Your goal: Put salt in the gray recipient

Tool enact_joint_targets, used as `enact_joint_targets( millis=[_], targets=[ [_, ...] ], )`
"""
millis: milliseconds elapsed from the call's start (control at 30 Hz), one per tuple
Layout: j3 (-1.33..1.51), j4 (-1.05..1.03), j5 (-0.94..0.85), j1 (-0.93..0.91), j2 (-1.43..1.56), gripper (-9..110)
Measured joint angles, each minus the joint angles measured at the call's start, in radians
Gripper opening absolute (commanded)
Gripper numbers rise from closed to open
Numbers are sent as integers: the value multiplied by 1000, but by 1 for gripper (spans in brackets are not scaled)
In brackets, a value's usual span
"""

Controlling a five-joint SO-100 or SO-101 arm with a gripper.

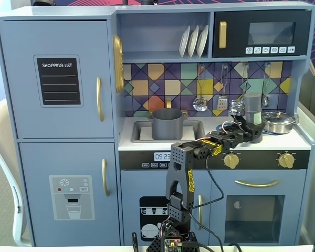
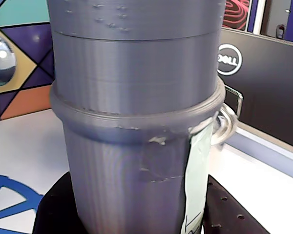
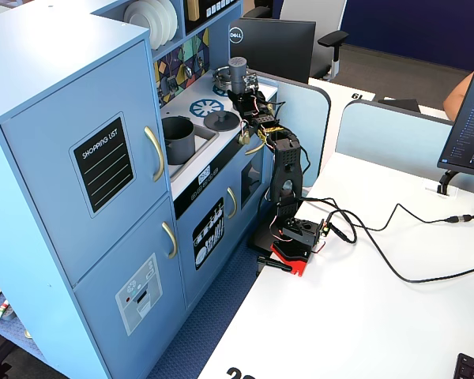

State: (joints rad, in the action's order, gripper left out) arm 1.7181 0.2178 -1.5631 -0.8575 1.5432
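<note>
The salt (image 1: pixel 253 105) is a tall gray cylinder standing upright on the right part of the toy kitchen counter. It fills the wrist view, the salt (image 2: pixel 136 97) showing a pale green label at its lower right. My gripper (image 2: pixel 136 217) has a black finger pressed against each side of its lower half, shut on it. In both fixed views the gripper (image 1: pixel 255 131) (image 3: pixel 242 96) reaches in from the front. The gray recipient (image 1: pixel 166 123) (image 3: pixel 178 139), a dark gray pot, sits in the sink to the left, apart from the gripper.
A shiny steel lidded pan (image 1: pixel 278 122) sits right of the salt. A flat gray round lid (image 3: pixel 220 120) lies on the counter between pot and salt. Utensils (image 1: pixel 200 102) hang on the tiled back wall. A black monitor (image 2: pixel 263 83) stands behind the counter.
</note>
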Motion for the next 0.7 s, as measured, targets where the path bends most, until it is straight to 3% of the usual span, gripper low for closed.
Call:
enact_joint_targets(
  millis=[400, 700],
  targets=[
    [-2, -124, 35, 91, 212, 0],
    [-11, -339, 86, 209, 436, 0]
  ],
)
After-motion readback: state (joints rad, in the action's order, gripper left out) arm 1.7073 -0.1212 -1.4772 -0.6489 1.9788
